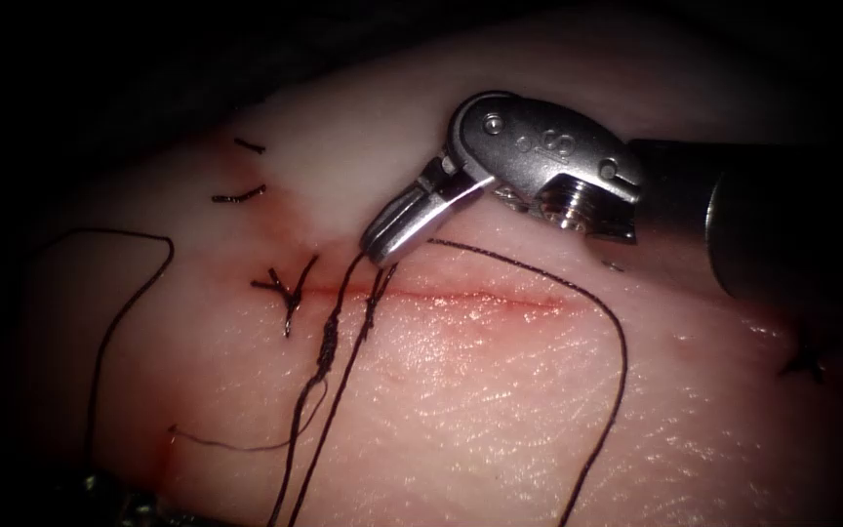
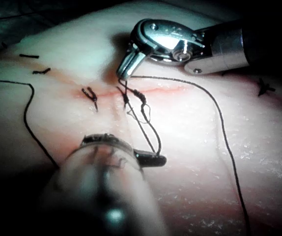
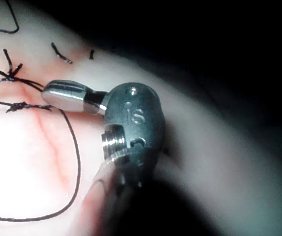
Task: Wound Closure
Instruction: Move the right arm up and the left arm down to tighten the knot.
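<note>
Fingers [image 1: 392, 232] clamp thread [image 1: 343, 293], cut [image 1: 461, 296] (knots [image 1: 290, 288] nearby)

Right end effector [image 1: 382, 249] on thread [image 1: 339, 322] over cut [image 1: 461, 296]

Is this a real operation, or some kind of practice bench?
Likely a practice bench: the tissue is a lit slab with a shallow cut, knotted thread, and the right claw shut on thread.

— What holds everything up?
— The tissue [image 1: 500, 390], pale and soft, with a cut [image 1: 461, 296] running across it.
— What lies on it?
— Black thread [image 1: 624, 371] in long loops, short cut ends of thread [image 1: 238, 195] near its far edge, and red fluid [image 1: 500, 304] along the cut.
</note>
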Robot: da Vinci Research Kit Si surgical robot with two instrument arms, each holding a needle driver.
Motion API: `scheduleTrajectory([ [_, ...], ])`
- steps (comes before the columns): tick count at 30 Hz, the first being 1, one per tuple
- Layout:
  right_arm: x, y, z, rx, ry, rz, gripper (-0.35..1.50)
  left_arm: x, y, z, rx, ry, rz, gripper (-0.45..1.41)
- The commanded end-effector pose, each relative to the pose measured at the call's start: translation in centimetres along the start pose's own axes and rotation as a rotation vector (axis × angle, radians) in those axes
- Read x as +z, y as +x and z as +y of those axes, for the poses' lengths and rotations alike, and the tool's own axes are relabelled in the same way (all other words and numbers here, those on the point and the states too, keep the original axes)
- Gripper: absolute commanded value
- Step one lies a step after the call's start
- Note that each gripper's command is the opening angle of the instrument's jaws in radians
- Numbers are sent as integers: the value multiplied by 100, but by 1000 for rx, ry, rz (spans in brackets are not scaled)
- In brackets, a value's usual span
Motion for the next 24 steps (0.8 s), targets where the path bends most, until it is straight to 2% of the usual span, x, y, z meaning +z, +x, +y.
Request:
scheduleTrajectory([
  [1,4,5,16,-11,-8,-2,-35,7,7,-2,2,-7,1,-45],
  [7,-4,5,27,-26,-85,-21,-35,13,5,10,5,-21,-1,-45],
  [11,-25,4,42,-48,-187,-56,-35,13,-1,8,12,-28,-4,-45],
  [16,-26,3,40,-53,-208,-66,-35,10,-3,-1,16,-35,-10,-45],
  [20,-14,12,24,-63,-199,-36,-35,5,17,-7,-1,-44,5,-45],
  [23,-11,23,11,-52,-214,21,-35,0,41,-14,-23,-55,55,-45],
  [24,-12,33,1,-39,-250,55,-35,-5,61,-21,-43,-57,103,-45],
])
